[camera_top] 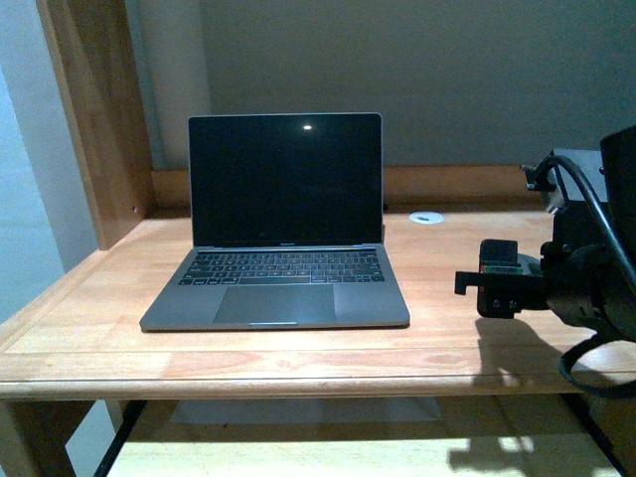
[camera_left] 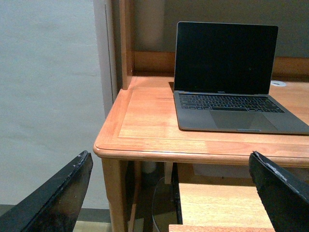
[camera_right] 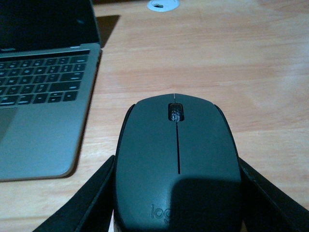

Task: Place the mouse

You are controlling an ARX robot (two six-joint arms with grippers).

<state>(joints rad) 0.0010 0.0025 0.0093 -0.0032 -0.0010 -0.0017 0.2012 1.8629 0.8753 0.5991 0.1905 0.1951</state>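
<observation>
Though hidden in the front view, the mouse [camera_right: 177, 164] sits clamped in the right gripper [camera_top: 495, 281] at that frame's middle right, beside the centred laptop [camera_top: 283, 229]. The left gripper [camera_left: 170, 162] gapes wide, holding nothing.

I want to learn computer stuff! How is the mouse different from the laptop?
The mouse is small and rounded; the laptop is much bigger and flat-edged. The mouse is gripped between the jaws of the right gripper, while the laptop rests free on the wooden desk. The mouse has a scroll wheel; the laptop has a keyboard and a dark screen, opened upright. Both are dark grey.
</observation>
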